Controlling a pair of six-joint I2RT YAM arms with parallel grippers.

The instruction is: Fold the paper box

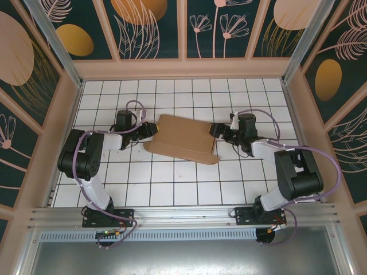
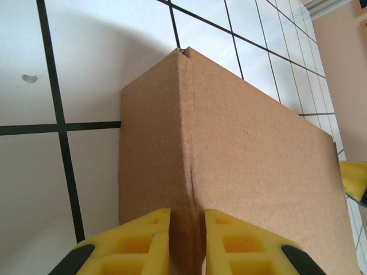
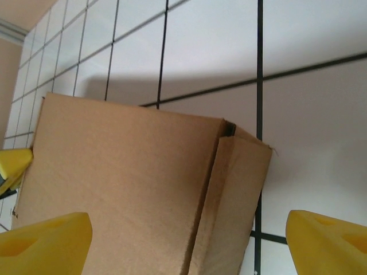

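My left pincer (image 2: 186, 240) is clenching the paper box (image 2: 246, 172) by its creased end, squeezed between its 2 pads. My right pincer (image 3: 186, 243) is standing released, 2 fingers straddling the box's opposite end on the tiled worktop (image 3: 315, 86).

Top camera downward, wrist cameras close — sharing paper box (image 1: 183, 140)

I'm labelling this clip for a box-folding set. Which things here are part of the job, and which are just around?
Part of the job:
- box
- left gripper, shut on a fold at one end of the box
- right gripper, open at the other end

Just around:
- tiled table
- patterned walls
- purple cables on the arms
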